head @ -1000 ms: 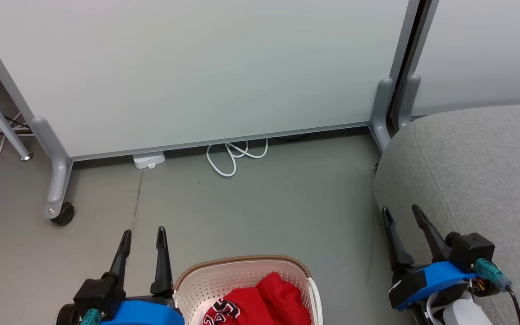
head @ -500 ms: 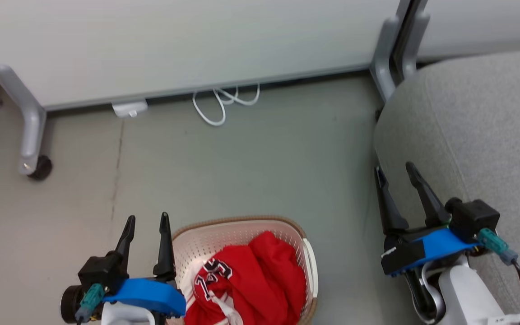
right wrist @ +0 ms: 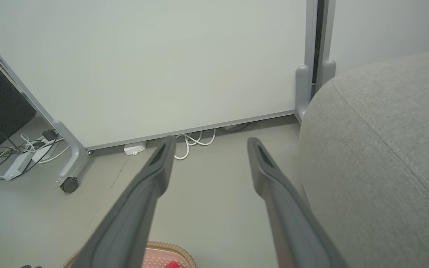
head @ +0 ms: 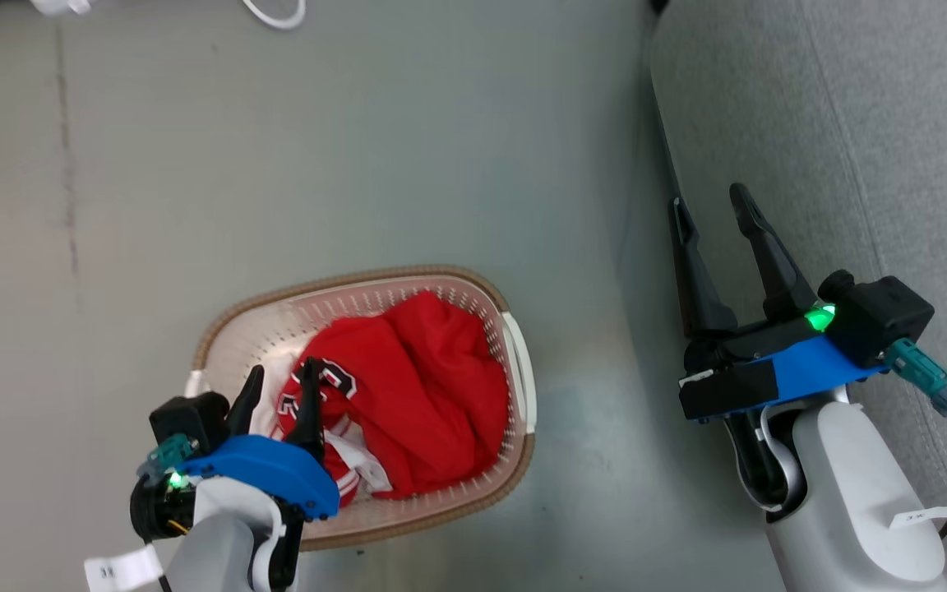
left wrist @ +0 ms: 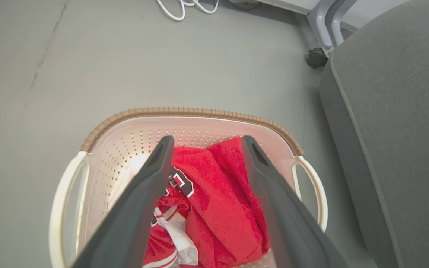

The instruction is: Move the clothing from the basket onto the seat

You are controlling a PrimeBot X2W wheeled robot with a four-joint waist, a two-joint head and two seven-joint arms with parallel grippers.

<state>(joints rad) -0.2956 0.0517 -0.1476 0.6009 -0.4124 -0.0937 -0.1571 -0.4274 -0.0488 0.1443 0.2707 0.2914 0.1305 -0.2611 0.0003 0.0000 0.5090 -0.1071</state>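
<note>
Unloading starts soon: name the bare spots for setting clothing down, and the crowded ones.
Bare: the seat, beyond the open right end effector; the floor strip between basket and seat. Crowded: the basket, heaped with clothing, the open left end effector over it.

Not much to read here tbh: the clothing (head: 420,395) mid-frame has black-and-white block lettering too crumpled to make out, and the white tag (head: 122,568) at lower left shows maybe a "3".

Red clothing (head: 432,386) in the basket (head: 342,279), left pincer (head: 281,367) above it (spread, empty), seat (head: 852,123) alongside.
</note>
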